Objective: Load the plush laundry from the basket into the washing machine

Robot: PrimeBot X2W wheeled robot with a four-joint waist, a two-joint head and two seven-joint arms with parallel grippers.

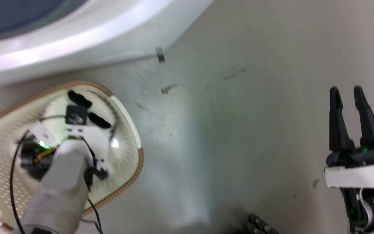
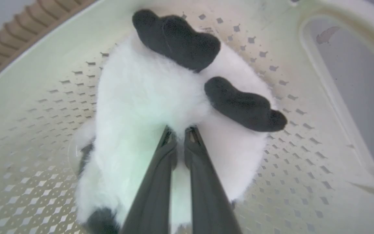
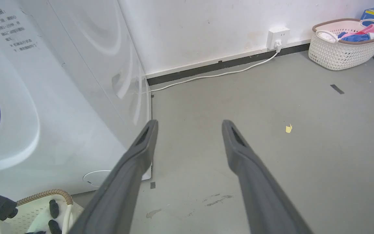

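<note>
Close in, left gripper (image 2: 179, 130): fingers drawn narrow, tips sunk in the white fur of the plush laundry (image 2: 141, 97), pinching a tuft. Lying low in the basket (image 2: 28, 97), up against the perforated wall near a side handle; not lifted clear, as far as can be judged. Right gripper (image 3: 189, 123): fingers spread wide, nothing between them, hanging over bare floor (image 3: 271, 162). Beyond, the washing machine (image 3: 76, 81), just beside the basket; round opening partly seen.

Task judged early: grasp on; lift, carry and drop into the drum all left.

Count: one plush, one washer, two grippers, two baskets. Second basket (image 3: 346, 48) far off by the wall, holding coloured clothes.
</note>
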